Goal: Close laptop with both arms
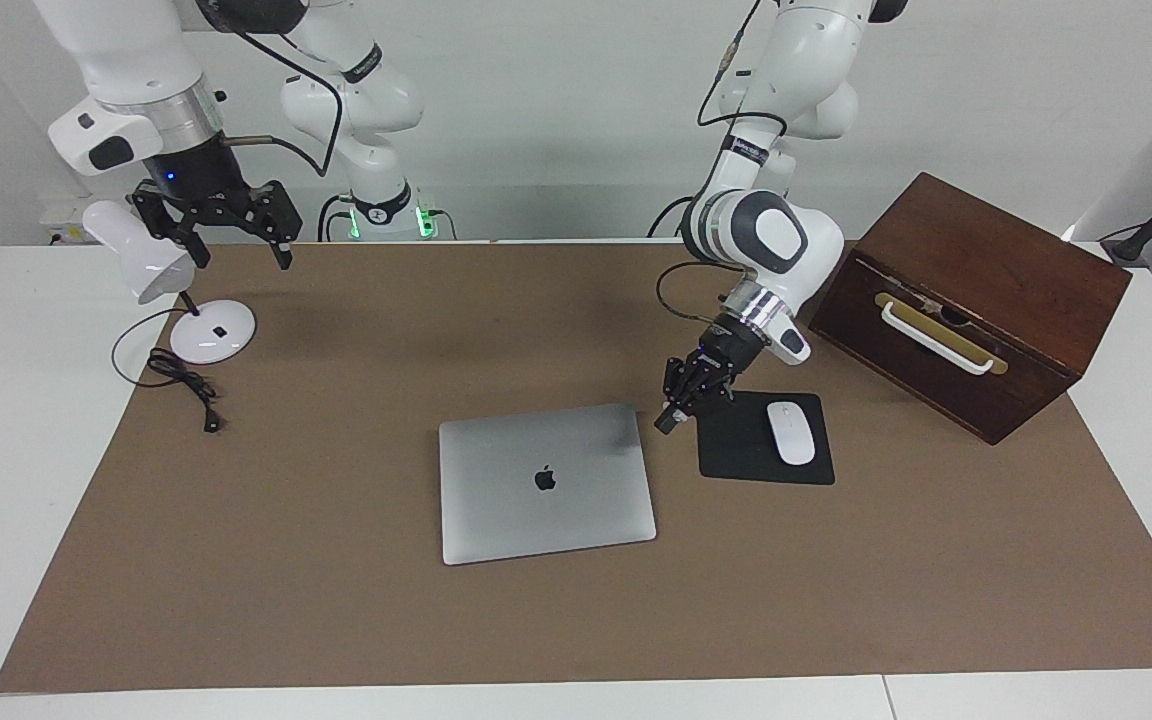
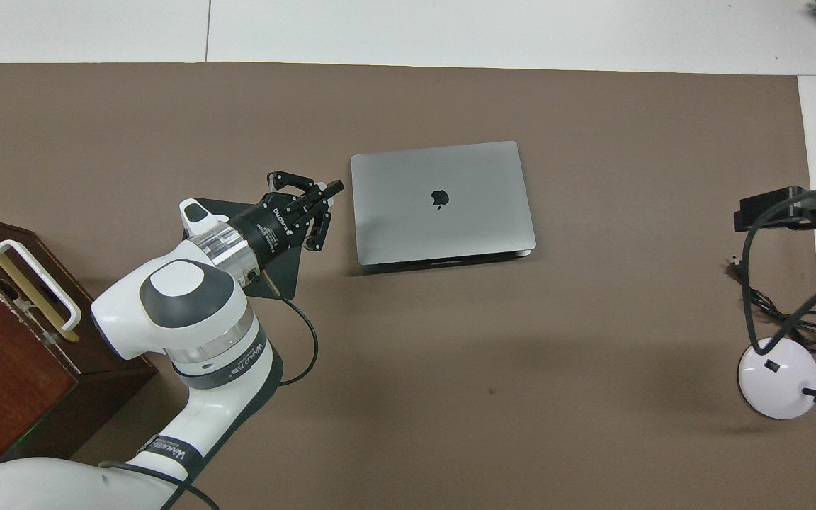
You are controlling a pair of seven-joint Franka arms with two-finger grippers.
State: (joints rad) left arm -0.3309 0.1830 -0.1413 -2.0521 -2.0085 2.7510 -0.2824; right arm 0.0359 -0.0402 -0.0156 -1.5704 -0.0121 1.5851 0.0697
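one laptop point(image 1: 546, 483), lid flat down with the logo up, lying mid-mat beside the mouse pad point(image 1: 764, 452) on the side toward the right arm's end; judged closed already, so little or nothing left of the task. two arms. left gripper point(image 1: 669, 420) raised over the gap between the laptop's corner and the mouse pad, fingertips together, holding nothing; probably placed there for having pressed the lid, though touching nothing now as far as visible. right gripper point(image 1: 231, 243) raised over the mat's edge by the desk lamp point(image 1: 151, 265), fingers spread wide, empty, well apart from the laptop and seemingly waiting. one mouse point(image 1: 790, 432) on the pad, one wooden box point(image 1: 976, 300) with a white handle at the left arm's end, one lamp with its cord point(image 1: 181, 378) trailing onto the mat.
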